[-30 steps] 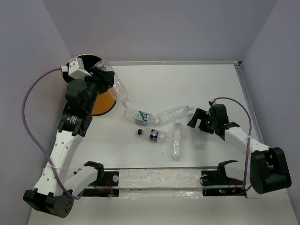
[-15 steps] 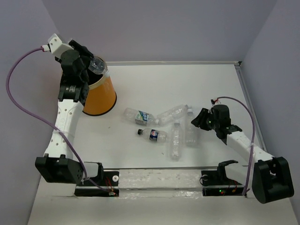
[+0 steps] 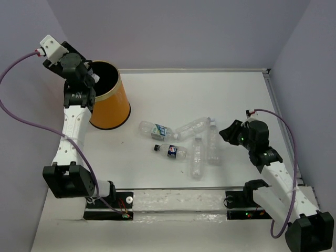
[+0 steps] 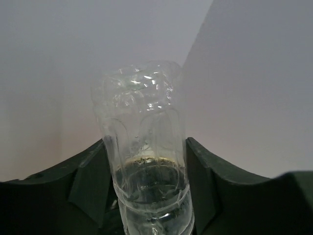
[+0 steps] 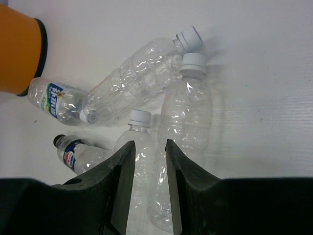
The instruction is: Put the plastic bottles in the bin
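Clear crinkly plastic bottles (image 3: 197, 157): five lie mid-frame on the white table (image 3: 210, 94). The sixth bottle (image 4: 144, 147), clamped in the left claw (image 3: 86, 79), has swung up to the rim of the orange-yellow cylindrical tub (image 3: 113, 107) at upper left and looks ready to drop. The right claw (image 5: 149, 144) has snapped narrow, empty, beside the pile.

White desk (image 3: 210, 94) fills the middle, matte and bright, with one tiny dark speck (image 3: 119, 140) on its left half. Pale lilac walls box it in: back wall (image 3: 184, 31) far, left wall (image 3: 16, 184), right wall (image 3: 315, 79). There's a thin raised edge along the far and right sides, meeting at a small black corner piece (image 3: 268, 71). Along the near edge runs a frosted, translucent rail (image 3: 178, 202).
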Robot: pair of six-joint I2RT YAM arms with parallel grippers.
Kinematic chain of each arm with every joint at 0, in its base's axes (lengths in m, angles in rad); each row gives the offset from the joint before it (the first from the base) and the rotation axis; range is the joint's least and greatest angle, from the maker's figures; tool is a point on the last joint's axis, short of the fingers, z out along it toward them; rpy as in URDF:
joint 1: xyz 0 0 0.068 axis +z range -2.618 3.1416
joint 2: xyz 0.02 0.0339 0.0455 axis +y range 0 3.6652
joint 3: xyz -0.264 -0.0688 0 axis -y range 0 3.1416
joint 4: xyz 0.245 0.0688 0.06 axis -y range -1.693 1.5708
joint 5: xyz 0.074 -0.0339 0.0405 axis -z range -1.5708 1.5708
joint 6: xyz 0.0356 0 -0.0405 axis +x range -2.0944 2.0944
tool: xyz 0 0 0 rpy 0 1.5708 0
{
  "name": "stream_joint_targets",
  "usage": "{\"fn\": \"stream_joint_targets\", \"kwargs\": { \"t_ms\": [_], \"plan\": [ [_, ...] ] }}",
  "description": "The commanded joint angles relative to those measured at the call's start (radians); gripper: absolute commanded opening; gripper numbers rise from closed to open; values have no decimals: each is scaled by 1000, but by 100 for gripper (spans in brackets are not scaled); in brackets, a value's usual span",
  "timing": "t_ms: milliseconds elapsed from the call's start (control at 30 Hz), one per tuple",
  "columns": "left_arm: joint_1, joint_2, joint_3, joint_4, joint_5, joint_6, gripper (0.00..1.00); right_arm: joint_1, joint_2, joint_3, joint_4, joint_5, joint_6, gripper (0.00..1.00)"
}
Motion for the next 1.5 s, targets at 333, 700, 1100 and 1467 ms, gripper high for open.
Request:
{"fn": "stream_joint_targets", "kwargs": {
  "t_ms": [333,700,1100,1467],
  "plan": [
    [-105,-162,-98,17,155,-49,98,29,112,125,-32,33,-33,77],
    [-399,-413,-385,-172,729,-142,99,90,399,138,44,27,-60,99],
    [-424,-672,-604,-345,792,-93,99,113,501,132,100,174,12,47],
    [-424,-723,-560,-242,809,-132,99,231,198,353,-141,280,40,36]
  ]
}}
